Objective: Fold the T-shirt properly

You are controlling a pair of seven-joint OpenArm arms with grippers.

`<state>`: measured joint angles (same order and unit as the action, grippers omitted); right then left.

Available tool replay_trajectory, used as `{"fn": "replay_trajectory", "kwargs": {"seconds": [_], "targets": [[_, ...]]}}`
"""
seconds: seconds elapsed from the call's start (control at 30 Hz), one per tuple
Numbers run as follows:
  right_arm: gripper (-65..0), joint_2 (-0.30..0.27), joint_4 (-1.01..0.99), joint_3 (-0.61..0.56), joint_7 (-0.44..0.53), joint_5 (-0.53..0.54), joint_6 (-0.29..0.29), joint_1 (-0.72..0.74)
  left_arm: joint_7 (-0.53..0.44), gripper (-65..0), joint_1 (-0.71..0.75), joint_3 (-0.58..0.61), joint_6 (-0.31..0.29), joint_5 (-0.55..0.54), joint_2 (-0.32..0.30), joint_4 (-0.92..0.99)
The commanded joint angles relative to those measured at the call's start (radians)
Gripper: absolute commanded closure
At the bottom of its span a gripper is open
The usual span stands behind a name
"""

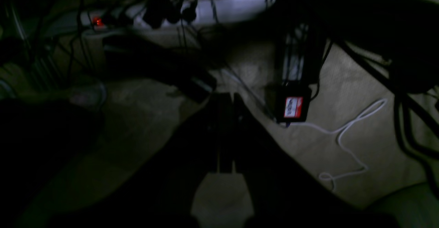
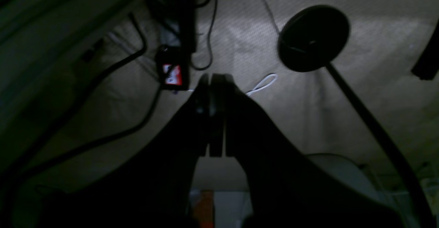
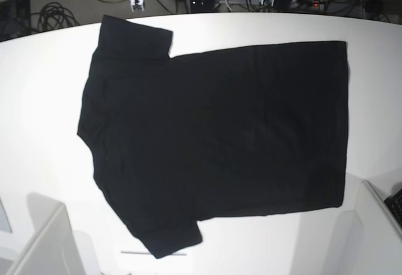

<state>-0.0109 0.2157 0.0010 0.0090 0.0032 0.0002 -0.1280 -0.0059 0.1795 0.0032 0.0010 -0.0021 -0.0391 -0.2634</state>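
Both grippers closed on nothing, the T-shirt spread flat on the table.

In the base view the T-shirt (image 3: 213,143) lies spread on the white table (image 3: 44,118), plain black side up, sleeves toward the left, hem to the right; both grippers show at the far top edge. The right gripper (image 2: 216,84) has its jaws pressed together, empty, over dim carpet (image 2: 360,94) with a round black stand base (image 2: 313,37) just to the right. The left gripper (image 1: 226,99) is likewise clenched and empty, beside a white cable (image 1: 346,132).
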Motion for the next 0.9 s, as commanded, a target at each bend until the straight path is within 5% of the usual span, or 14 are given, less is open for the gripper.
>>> {"fn": "replay_trajectory", "kwargs": {"seconds": [0.0,0.07,0.17,0.23,0.33,0.4,0.5,0.7,0.87], "targets": [[-4.2,-0.005,0.001,0.003,-0.007,0.005,0.001,0.000,-0.001,-0.3,-0.015,0.001,0.006,0.000,0.000,0.014],[-16.7,-0.005,0.001,-0.002,-0.008,0.005,0.001,0.000,-0.001,-0.5,-0.036,0.001,0.006,-0.003,-0.003,0.051],[-49.4,-0.005,0.001,-0.003,-0.005,0.005,0.001,-0.006,-0.001,-0.5,-0.059,-0.001,0.006,-0.003,-0.005,0.068],[-61.7,-0.005,0.008,-0.003,0.001,0.004,0.002,-0.015,-0.001,-0.5,-0.067,-0.010,0.006,-0.003,-0.006,0.068],[-50.3,0.001,0.006,-0.003,0.038,0.004,0.002,-0.017,-0.001,-0.7,-0.073,-0.010,0.006,-0.003,-0.006,0.068],[-32.1,0.001,0.003,-0.002,0.046,0.004,0.002,-0.017,-0.001,-1.0,-0.068,-0.010,0.006,-0.003,-0.003,0.068],[-2.0,0.002,0.001,0.000,0.044,0.005,0.002,-0.020,-0.001,-10.5,-0.068,-0.010,0.006,-0.003,-0.002,0.071],[0.0,-0.005,0.003,0.001,0.049,0.005,0.001,-0.029,-0.001,-38.7,-0.068,-0.010,0.006,-0.003,-0.003,0.071],[0.0,-0.005,0.003,0.003,0.049,0.005,0.001,-0.032,-0.001,-39.5,-0.067,-0.010,0.006,-0.003,-0.003,0.071]]}}
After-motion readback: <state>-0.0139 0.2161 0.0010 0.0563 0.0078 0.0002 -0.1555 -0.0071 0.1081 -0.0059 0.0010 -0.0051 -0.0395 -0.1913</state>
